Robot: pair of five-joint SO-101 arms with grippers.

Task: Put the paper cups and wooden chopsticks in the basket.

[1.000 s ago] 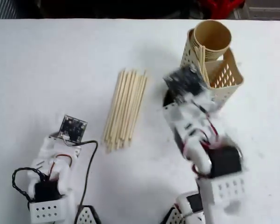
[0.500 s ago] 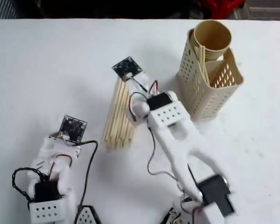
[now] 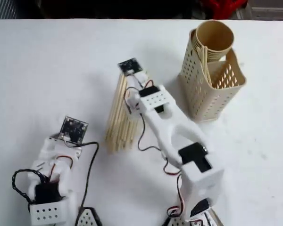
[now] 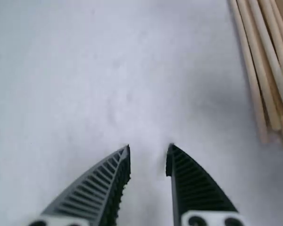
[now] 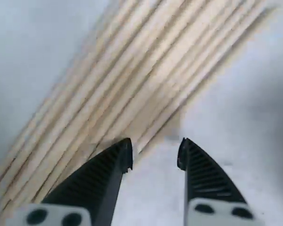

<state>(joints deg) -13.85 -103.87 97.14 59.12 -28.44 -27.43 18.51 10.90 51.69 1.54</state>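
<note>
Right gripper hangs over the loose pale wooden chopsticks lying near the cream perforated plastic basket — fingers slightly parted, empty, seemingly lined up to pinch some. Stacked tan paper cups sit inside the basket. Left gripper, farther off, is narrowly open — nothing held.

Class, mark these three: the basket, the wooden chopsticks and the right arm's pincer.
basket (image 3: 194, 89), high view, perforated side wall
wooden chopsticks (image 3: 115, 117), high view, middle of the pile
right pincer (image 5: 154, 151), right wrist view, midway between fingertips
</note>
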